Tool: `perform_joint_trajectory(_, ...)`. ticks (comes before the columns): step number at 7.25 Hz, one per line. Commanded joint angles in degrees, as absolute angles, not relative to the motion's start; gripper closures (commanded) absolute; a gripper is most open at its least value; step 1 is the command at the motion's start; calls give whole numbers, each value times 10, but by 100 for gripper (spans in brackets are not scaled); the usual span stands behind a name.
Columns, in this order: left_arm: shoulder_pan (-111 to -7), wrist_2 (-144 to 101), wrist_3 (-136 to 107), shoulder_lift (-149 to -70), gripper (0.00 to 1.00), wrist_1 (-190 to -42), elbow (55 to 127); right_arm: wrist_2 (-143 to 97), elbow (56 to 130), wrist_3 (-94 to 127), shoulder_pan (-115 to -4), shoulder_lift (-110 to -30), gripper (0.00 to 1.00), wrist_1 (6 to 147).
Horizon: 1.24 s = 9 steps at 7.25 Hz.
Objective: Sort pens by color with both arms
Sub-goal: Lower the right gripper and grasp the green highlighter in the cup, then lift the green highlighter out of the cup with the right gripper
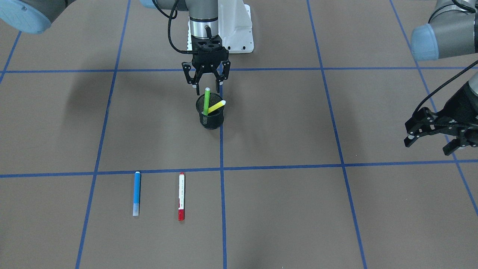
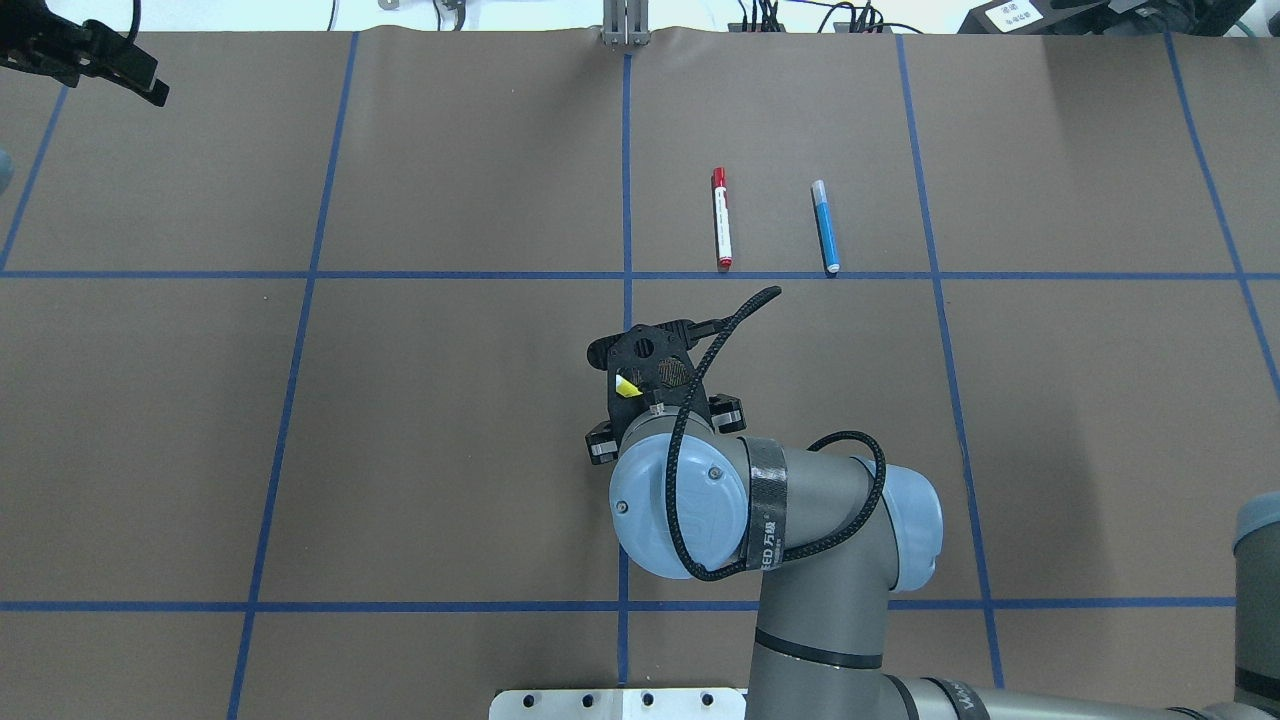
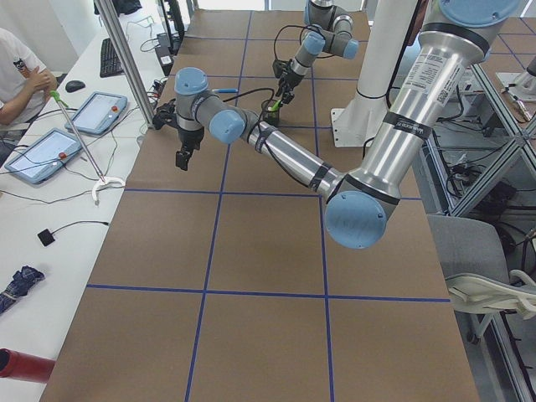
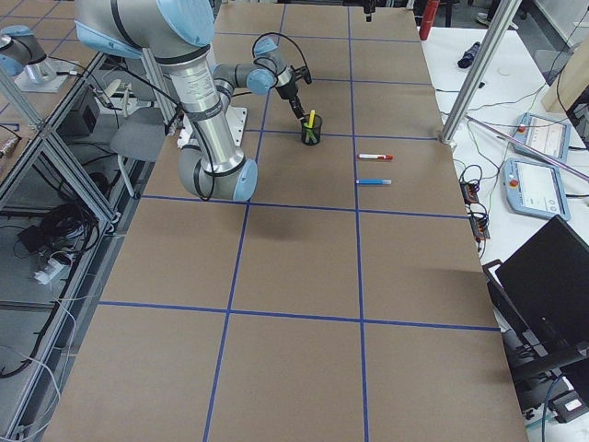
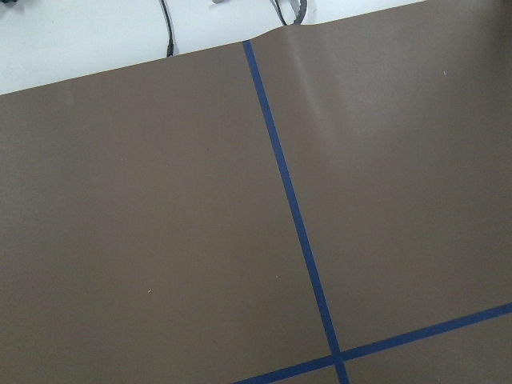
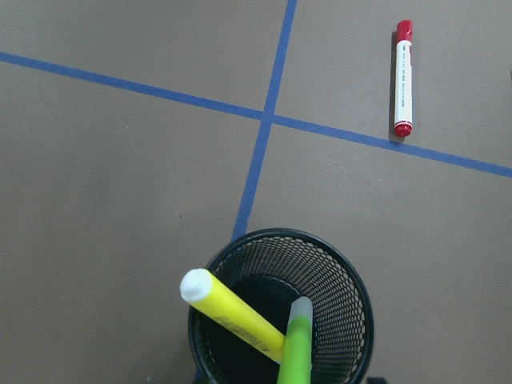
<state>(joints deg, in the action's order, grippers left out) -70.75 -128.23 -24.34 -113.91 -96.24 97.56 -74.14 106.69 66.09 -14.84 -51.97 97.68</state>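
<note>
A black mesh cup (image 1: 211, 120) stands near the table's middle with the light green pen (image 1: 206, 101) and the yellow pen (image 1: 216, 107) in it. The right wrist view shows the green pen (image 6: 296, 346) and the yellow pen (image 6: 232, 314) leaning in the cup (image 6: 356, 280). My right gripper (image 1: 207, 85) is open just above the green pen's top, touching nothing. The blue pen (image 1: 137, 193) and the red-ended white pen (image 1: 181, 196) lie side by side on the table, far from the robot. My left gripper (image 1: 429, 145) is open and empty, far off to the side.
Blue tape lines (image 1: 222, 168) divide the brown table into squares. The white mounting base (image 1: 239, 35) stands behind the cup. A side bench with tablets (image 3: 96, 113) and a seated person (image 3: 21, 71) lies beyond the table's far edge.
</note>
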Motion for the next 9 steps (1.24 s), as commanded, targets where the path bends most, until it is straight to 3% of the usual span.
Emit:
perform_joint_trajectory(1, -707, -1282, -244, -1139, 1, -962, 976, -742, 1066, 660, -149, -521, 82, 976)
perform_joint_trajectory(2, -707, -1282, -244, -1139, 1, -962, 976, -742, 1066, 659, -149, -523, 100, 976)
perform_joint_trajectory(6, -706, -1282, -257, -1141, 1, -962, 976, -742, 1079, 646, -169, -517, 100, 977)
perform_joint_trajectory(9, -701, -1282, -270, -1146, 1, -962, 969, -756, 1133, 639, -216, -515, 100, 990)
